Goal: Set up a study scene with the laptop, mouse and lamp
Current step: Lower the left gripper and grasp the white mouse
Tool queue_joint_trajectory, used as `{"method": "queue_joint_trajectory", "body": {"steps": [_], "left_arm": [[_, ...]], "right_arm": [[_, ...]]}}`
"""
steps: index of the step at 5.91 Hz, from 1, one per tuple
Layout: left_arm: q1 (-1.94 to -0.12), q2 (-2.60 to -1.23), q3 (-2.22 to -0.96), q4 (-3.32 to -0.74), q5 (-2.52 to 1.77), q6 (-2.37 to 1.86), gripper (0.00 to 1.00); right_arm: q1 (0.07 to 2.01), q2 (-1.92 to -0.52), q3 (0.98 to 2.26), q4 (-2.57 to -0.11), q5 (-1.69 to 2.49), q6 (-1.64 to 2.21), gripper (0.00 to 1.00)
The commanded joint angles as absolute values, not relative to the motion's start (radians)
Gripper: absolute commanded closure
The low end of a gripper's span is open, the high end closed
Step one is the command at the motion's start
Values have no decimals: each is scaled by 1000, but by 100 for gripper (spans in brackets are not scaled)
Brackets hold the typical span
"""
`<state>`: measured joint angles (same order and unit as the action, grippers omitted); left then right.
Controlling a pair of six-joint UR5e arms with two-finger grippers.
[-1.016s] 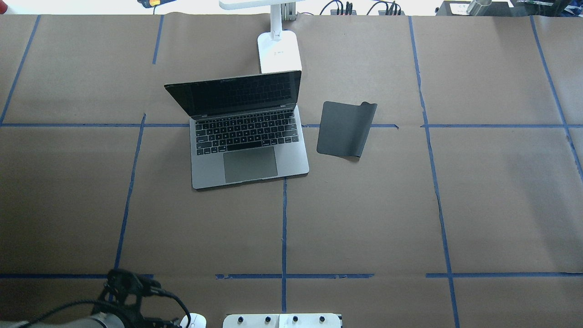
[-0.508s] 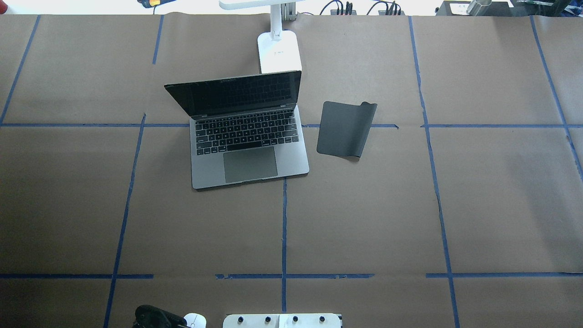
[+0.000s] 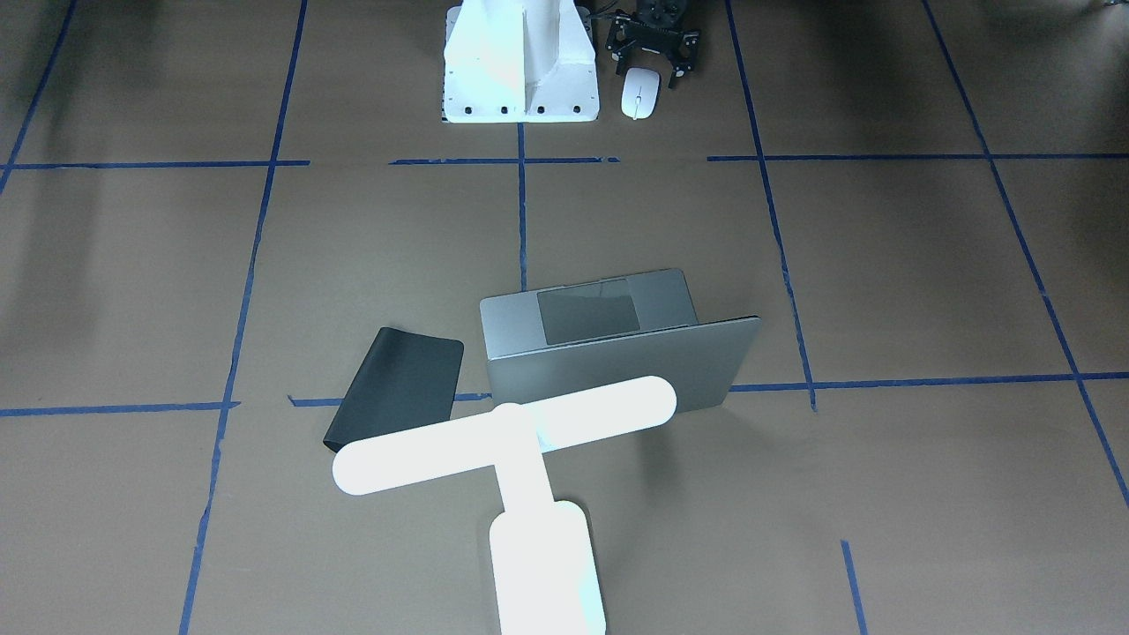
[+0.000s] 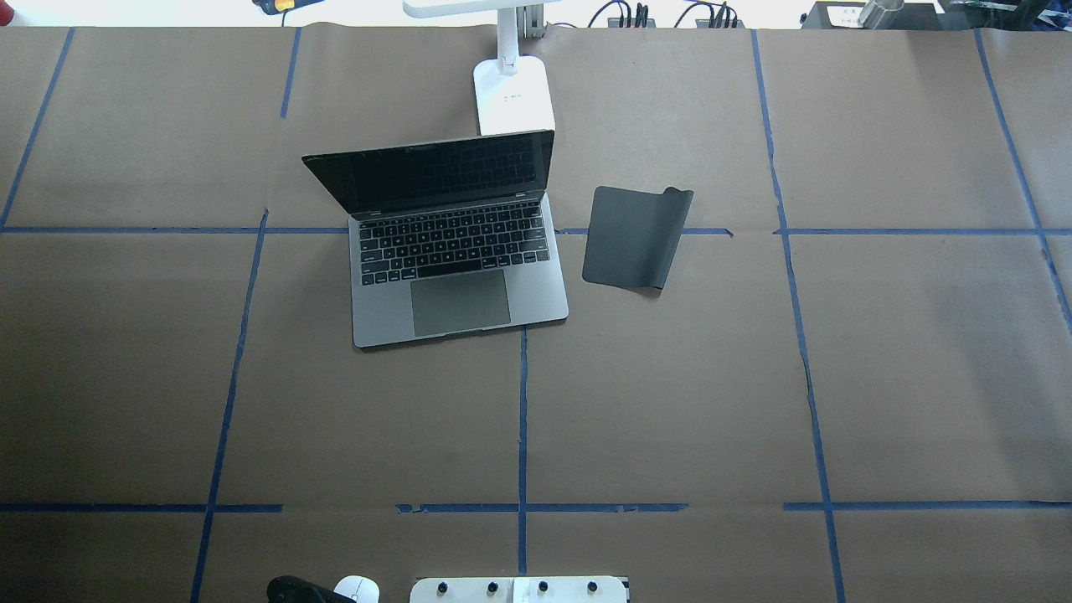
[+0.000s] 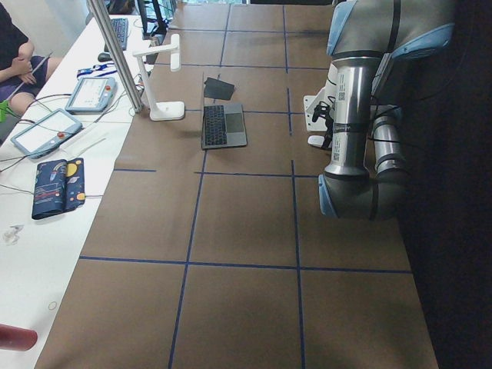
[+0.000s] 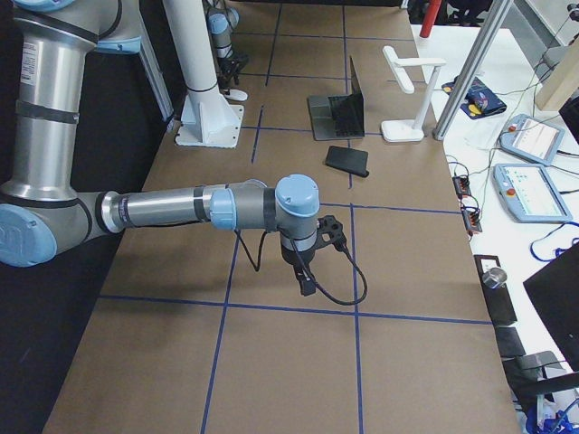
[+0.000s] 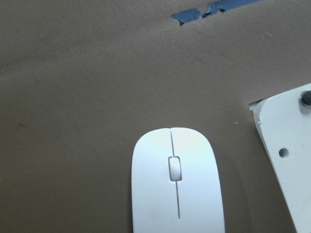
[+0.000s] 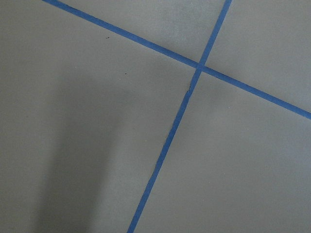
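Note:
The silver-grey laptop (image 4: pixel 456 260) stands open mid-table, its lid (image 3: pixel 617 362) facing the front camera. The white T-shaped lamp (image 3: pixel 503 432) stands just behind it, its base (image 4: pixel 513 96) on the paper. The white mouse (image 3: pixel 639 93) lies next to the robot's base and shows at the bottom middle of the left wrist view (image 7: pixel 177 184). My left gripper (image 3: pixel 650 70) hovers just behind the mouse with its fingers apart and nothing in them; only its tip shows in the overhead view (image 4: pixel 301 590). My right gripper (image 6: pixel 308 276) shows only in the exterior right view, low over bare paper; it is open.
A flat black mat (image 4: pixel 632 237) lies right of the laptop, one corner curled. The white bolted base bracket (image 3: pixel 520 62) sits beside the mouse and shows in the left wrist view (image 7: pixel 286 145). Blue tape lines cross the brown paper. Tablets and cables lie on the far side table (image 6: pixel 525 172).
My left gripper has drawn back to the table's near edge and moved right, ending close beside the mouse. Laptop, lamp and mat have not moved.

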<state>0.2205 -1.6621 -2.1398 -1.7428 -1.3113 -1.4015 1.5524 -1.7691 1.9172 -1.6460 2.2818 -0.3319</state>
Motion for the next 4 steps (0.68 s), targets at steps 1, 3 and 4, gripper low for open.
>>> {"method": "queue_joint_trajectory", "body": {"steps": [1, 3, 4], "left_arm": [[222, -1680, -2128, -1744, -1312, -1404, 0], [222, -1687, -2128, -1743, -1312, -1402, 5], [222, -1696, -2128, -1740, -1310, -1404, 23]], "right_arm": [[1552, -1769, 1913, -1646, 2287, -331, 0], [1552, -1767, 1910, -1646, 2287, -330, 0], [1552, -1766, 1910, -1647, 2287, -330, 0]]}}
